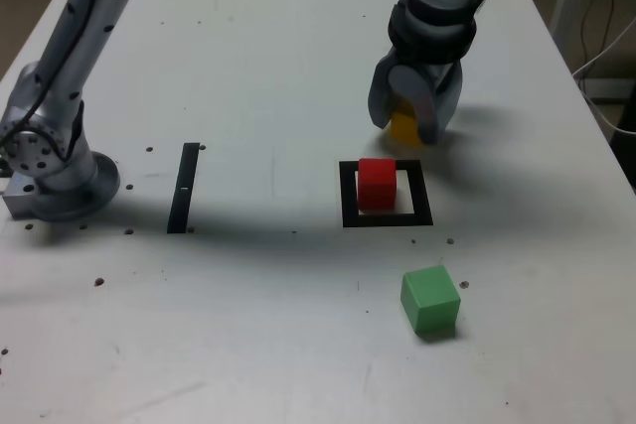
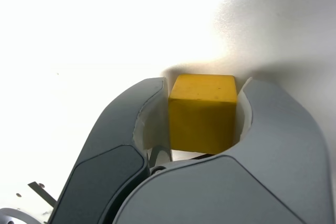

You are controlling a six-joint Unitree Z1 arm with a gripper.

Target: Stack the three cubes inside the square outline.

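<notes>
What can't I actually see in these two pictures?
- Yellow cube: its underside is hidden in both views.
- Red cube: covers part of the square outline's white centre in the exterior view.
- Arm: its top is cut off by the exterior view's upper edge.

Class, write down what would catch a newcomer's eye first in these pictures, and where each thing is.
Most striking is probably the red cube, bright inside the black square outline, toward its left side in the exterior view. Just beyond it, the gripper has its jaws on either side of the yellow cube. The green cube sits alone, nearer the exterior view's bottom edge.
</notes>
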